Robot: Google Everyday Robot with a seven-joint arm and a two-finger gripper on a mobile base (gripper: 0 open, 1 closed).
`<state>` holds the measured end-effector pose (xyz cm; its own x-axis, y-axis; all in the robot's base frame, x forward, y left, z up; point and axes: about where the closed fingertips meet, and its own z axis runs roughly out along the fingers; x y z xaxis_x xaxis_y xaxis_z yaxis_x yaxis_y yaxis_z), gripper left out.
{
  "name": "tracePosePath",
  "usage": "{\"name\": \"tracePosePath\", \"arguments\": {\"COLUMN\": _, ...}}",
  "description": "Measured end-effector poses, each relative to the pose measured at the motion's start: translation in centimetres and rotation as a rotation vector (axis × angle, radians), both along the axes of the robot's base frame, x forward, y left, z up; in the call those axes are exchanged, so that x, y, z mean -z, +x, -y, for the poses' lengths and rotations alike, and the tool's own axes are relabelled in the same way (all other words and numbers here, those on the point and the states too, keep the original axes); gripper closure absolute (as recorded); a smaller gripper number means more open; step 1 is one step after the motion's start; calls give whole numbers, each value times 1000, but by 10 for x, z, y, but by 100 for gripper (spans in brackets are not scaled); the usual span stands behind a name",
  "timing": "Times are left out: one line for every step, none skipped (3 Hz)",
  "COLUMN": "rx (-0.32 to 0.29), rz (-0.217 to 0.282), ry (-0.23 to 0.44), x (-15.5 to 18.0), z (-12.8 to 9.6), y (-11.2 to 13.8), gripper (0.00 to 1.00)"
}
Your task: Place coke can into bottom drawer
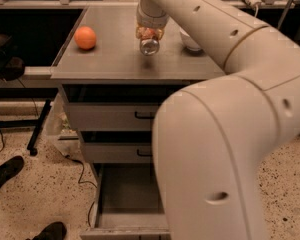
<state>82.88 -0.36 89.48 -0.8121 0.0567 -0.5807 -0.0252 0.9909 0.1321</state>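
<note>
Over the cabinet top point(107, 59), hand point(149, 35) tight around the coke can point(149, 46); bottom drawer point(126, 194) open.

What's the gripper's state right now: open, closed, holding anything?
Gripper: closed on the coke can, over the cabinet top, to the right of the orange.

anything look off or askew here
Only the coke can: it lies sideways in the gripper above the cabinet top, silver end toward the camera. The bottom drawer stands open; nothing spilled.
</note>
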Motion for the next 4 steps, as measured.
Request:
{"name": "tracePosePath", "arguments": {"rx": -60, "rz": 132, "ry": 120, "x": -55, "z": 17, "y": -42, "gripper": 100}}
{"name": "tracePosePath", "arguments": {"rx": -179, "rz": 209, "ry": 227, "x": -70, "z": 16, "y": -97, "gripper": 100}}
{"name": "tracePosePath", "arguments": {"rx": -293, "rz": 138, "ry": 299, "x": -9, "z": 8, "y": -153, "gripper": 100}}
{"name": "tracePosePath", "arguments": {"rx": -400, "rz": 5, "ry": 291, "x": 69, "z": 3, "y": -185, "gripper": 100}}
